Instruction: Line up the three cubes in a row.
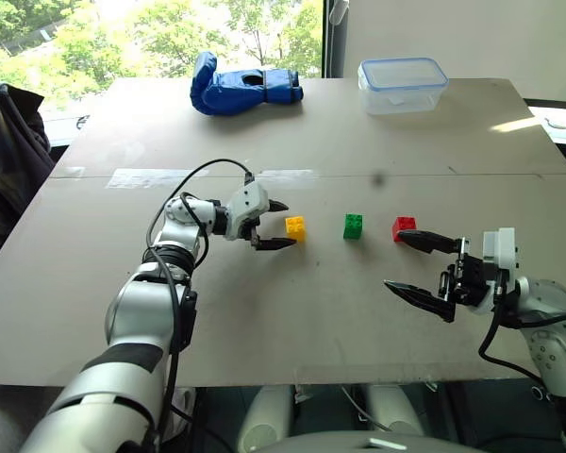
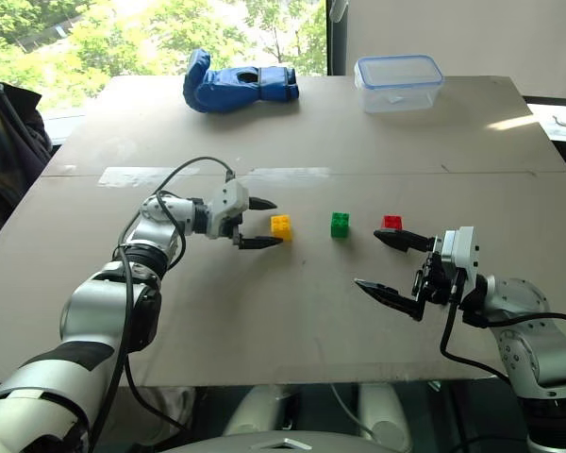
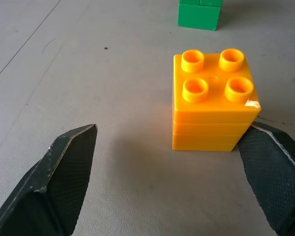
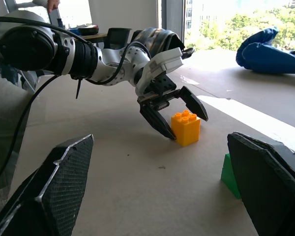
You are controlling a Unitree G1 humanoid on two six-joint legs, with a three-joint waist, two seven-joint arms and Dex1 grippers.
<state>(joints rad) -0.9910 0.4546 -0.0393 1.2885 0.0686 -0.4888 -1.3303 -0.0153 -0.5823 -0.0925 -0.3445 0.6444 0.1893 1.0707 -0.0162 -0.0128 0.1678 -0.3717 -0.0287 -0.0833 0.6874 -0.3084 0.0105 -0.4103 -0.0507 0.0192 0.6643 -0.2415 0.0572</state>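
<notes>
Three studded cubes stand in a row across the middle of the table: yellow (image 1: 295, 228), green (image 1: 354, 226) and red (image 1: 404, 227). My left gripper (image 1: 285, 225) is open, reaching in from the left with its tips level with the yellow cube (image 3: 214, 103). That cube stands just ahead of one finger (image 3: 275, 162), far from the other (image 3: 69, 167), and the green cube (image 3: 199, 12) lies beyond it. My right gripper (image 1: 396, 260) is open and empty, hovering just in front of and beside the red cube.
A blue glove (image 1: 245, 90) and a clear lidded container (image 1: 402, 85) lie at the far edge of the table (image 1: 292, 321). A strip of tape (image 1: 151, 176) runs along the table's seam. A dark jacket (image 1: 9, 151) hangs off to the left.
</notes>
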